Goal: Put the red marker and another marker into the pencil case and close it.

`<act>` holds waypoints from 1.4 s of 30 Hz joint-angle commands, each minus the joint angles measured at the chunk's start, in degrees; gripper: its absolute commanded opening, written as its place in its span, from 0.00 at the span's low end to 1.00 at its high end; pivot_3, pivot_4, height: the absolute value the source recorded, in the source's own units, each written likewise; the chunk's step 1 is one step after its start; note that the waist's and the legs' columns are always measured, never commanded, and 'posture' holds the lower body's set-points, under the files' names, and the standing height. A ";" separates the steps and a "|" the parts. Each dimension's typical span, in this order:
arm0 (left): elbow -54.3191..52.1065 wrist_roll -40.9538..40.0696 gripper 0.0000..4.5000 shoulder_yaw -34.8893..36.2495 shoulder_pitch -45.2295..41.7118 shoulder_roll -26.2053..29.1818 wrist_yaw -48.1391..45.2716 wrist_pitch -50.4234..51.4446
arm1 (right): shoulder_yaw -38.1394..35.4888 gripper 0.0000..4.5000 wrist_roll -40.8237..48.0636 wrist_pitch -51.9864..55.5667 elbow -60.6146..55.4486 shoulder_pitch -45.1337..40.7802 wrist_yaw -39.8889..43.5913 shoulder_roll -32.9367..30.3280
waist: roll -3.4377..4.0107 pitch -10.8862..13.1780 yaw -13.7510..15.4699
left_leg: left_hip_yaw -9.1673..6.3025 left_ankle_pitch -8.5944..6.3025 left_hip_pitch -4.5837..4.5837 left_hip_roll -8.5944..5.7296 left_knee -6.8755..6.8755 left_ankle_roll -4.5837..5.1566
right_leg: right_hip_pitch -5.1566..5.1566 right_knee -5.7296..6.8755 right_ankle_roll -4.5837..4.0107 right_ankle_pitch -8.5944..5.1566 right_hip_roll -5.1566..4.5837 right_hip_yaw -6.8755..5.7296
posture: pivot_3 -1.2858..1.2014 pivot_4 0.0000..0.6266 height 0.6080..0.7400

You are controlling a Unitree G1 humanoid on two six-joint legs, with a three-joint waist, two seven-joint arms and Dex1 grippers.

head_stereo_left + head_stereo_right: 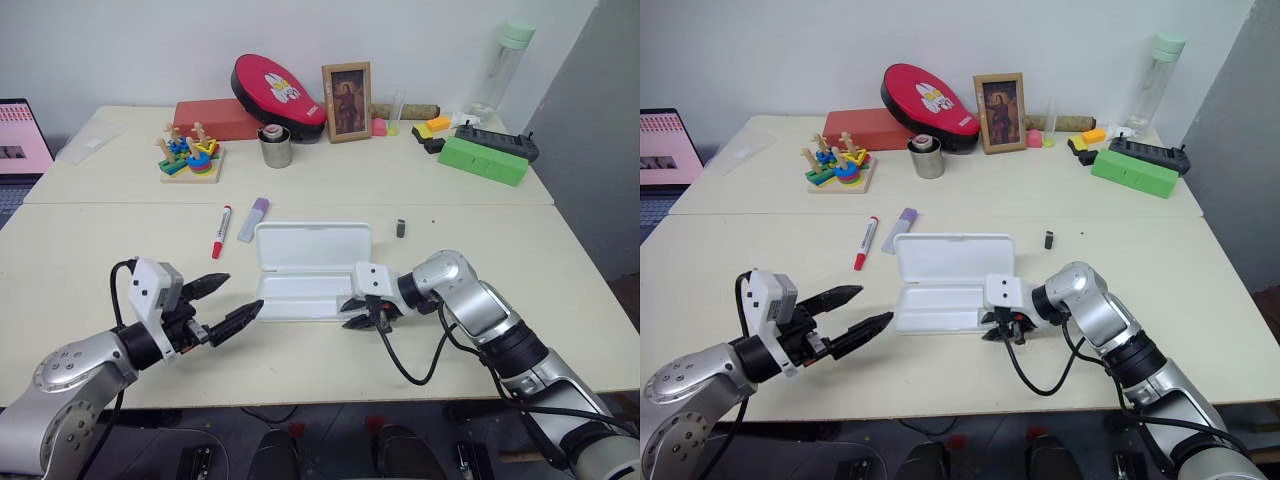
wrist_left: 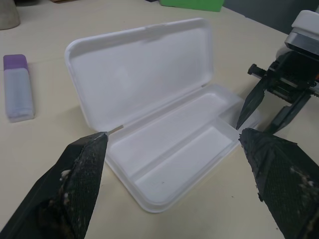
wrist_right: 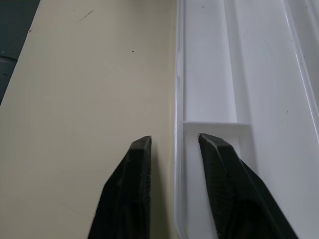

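**Inspector:** Report the surface and the room.

**Robot:** A cream desk in two sections, the seam crossing the frame above centre, against a pale wall. Along the upper edge stand a red oval case, a framed picture, a metal cup, a stacking toy, a green block and a clear bottle. A laptop sits at the far left edge.

**Inspector:** The task items, and their orientation?

**Robot:** The pencil case lies open at frame centre, long axis running left to right, lid raised on its far side, tray empty. The red marker lies up and left of it, long axis nearly top to bottom, red cap toward the lower end. The lavender marker lies just beside it on the right, likewise near vertical, purple end uppermost. The two markers are apart from each other and from the case.

**Inspector:** Your arms?

**Robot:** My left gripper hovers at lower left, pointing right toward the case's left end, fingers spread wide, holding nothing. My right gripper reaches in from the lower right, wrist bent leftward, at the case's near right corner; its fingers stand partly apart, straddling the tray's front wall, one inside and one outside.
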 commanded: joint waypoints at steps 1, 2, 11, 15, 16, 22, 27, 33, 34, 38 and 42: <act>0.71 -0.35 1.00 0.75 -3.53 -1.38 4.26 0.59 | -3.00 0.57 5.17 1.94 -4.90 -1.95 1.13 0.19 | 0.00 0.00 0.06 | 0.00 0.00 0.00 0.00 0.00 0.00 | -0.01 0.01 0.00 0.00 0.00 0.00 | 0.52 0.24 1.00; 1.02 -0.47 1.00 1.02 -4.38 -1.87 5.47 0.97 | -3.74 0.63 6.61 2.61 -5.89 -2.22 1.79 -0.14 | 0.00 0.00 0.07 | -0.01 0.00 -0.01 0.00 0.00 0.00 | 0.00 0.02 0.00 0.00 0.01 0.00 | 0.52 0.24 1.00; 8.97 4.26 1.00 3.50 -18.56 -6.36 24.77 4.50 | -15.67 0.88 18.17 11.30 -6.12 -11.51 -3.09 0.59 | -0.04 -0.02 0.46 | -0.04 0.01 -0.01 0.00 0.05 0.01 | 0.05 0.05 0.03 0.03 0.02 -0.04 | 0.52 0.24 1.00; 16.44 10.08 1.00 0.62 -22.87 -6.44 30.49 6.46 | -19.59 1.00 16.48 9.36 2.70 -18.32 -12.95 3.41 | -0.06 -0.04 0.36 | -0.05 0.01 0.01 -0.01 0.03 0.02 | 0.01 0.06 0.03 0.03 0.03 -0.01 | 0.52 0.24 1.00; 18.38 11.32 1.00 -0.74 -23.60 -6.39 30.85 6.91 | -19.83 1.00 16.61 9.31 3.93 -19.28 -13.61 3.59 | -0.08 -0.05 0.34 | -0.05 0.01 0.01 -0.01 0.03 0.02 | 0.00 0.07 0.02 0.03 0.03 -0.01 | 0.52 0.24 1.00; 28.91 16.40 1.00 -6.65 -28.43 -7.82 30.82 8.26 | -20.31 1.00 17.89 8.77 6.44 -22.20 -17.32 5.31 | -0.08 -0.05 0.90 | -0.07 0.01 -0.16 -0.03 -0.02 0.01 | -0.11 0.07 -0.01 0.05 0.02 -0.05 | 0.52 0.24 1.00; 36.31 19.29 1.00 -9.42 -31.95 -8.62 29.33 6.39 | -19.57 1.00 19.28 8.79 4.26 -21.84 -16.42 5.62 | -0.07 -0.05 1.04 | -0.07 0.02 -0.19 -0.04 -0.04 0.00 | -0.15 0.09 -0.02 0.06 0.01 -0.08 | 0.52 0.24 1.00; 43.71 22.44 1.00 -11.14 -36.40 -10.49 28.54 3.56 | -18.60 1.00 22.23 9.43 -0.73 -20.03 -13.46 4.74 | -0.04 -0.05 1.14 | -0.09 0.02 -0.14 -0.03 -0.01 0.01 | -0.11 0.15 -0.01 0.05 0.02 -0.11 | 0.52 0.24 1.00; 44.41 22.85 1.00 -11.25 -36.83 -10.76 28.49 3.27 | -18.50 1.00 22.43 9.57 -1.14 -19.90 -13.37 4.64 | -0.04 -0.05 1.17 | -0.09 0.02 -0.13 -0.03 0.01 0.01 | -0.09 0.16 -0.01 0.06 0.02 -0.11 | 0.52 0.24 1.00; 46.32 24.18 0.90 -11.72 -37.79 -11.43 27.70 2.27 | -18.19 1.00 23.05 9.67 -1.95 -19.66 -13.28 4.39 | -0.03 -0.07 1.18 | -0.09 0.03 -0.11 -0.03 0.03 0.00 | -0.07 0.20 0.00 0.06 0.02 -0.11 | 0.52 0.24 1.00; 47.03 24.80 0.69 -11.56 -38.02 -11.82 26.75 1.22 | -17.92 1.00 23.54 9.68 -2.37 -19.70 -12.94 4.10 | -0.03 -0.07 1.19 | -0.09 0.03 -0.12 -0.03 0.03 0.01 | -0.07 0.21 0.00 0.06 0.01 -0.11 | 0.52 0.24 1.00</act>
